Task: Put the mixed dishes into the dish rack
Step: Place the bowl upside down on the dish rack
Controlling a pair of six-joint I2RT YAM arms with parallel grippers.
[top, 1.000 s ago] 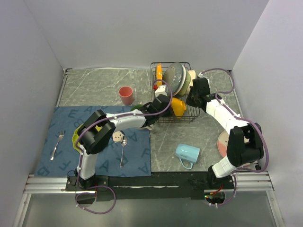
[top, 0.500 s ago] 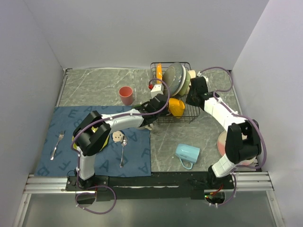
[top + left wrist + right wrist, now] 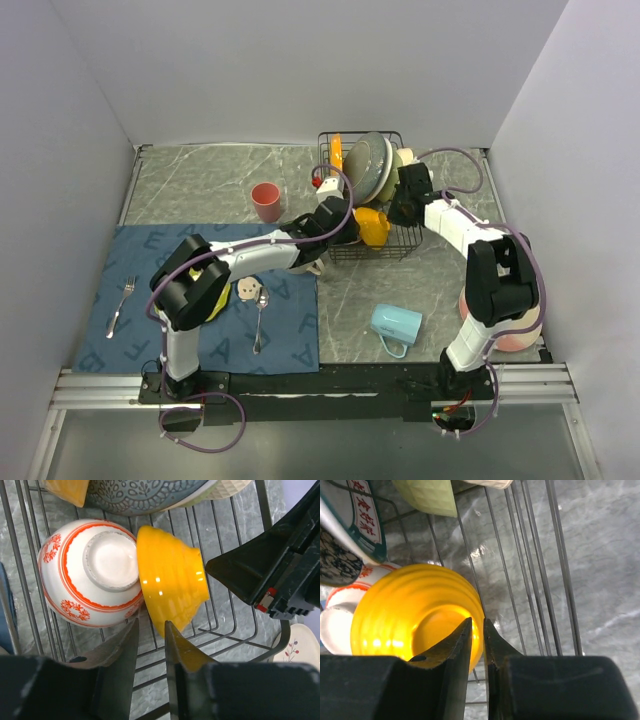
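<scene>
Top: the rack (image 3: 362, 134) holds plates upright in its slots. The yellow bowl (image 3: 374, 226) lies in the rack's front part. The left hand (image 3: 345, 222) and right hand (image 3: 400, 212) meet at it from either side, probably to seat it. A cup (image 3: 266, 200) left of the rack and a mug (image 3: 397, 326) in front of it are unloaded.
Left wrist: jaws slightly parted, holding nothing, tips at the bowl's rim. The bowl lies on its side against the patterned bowl (image 3: 92, 575), which props it.
Right wrist: jaws a slit apart over the rim; we cannot tell if they grip.

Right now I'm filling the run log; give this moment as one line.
orange bowl: on its side in dish rack | left pincer: open, beside bowl | right pincer: open, at bowl | outside rack: blue mug, pink cup
</scene>
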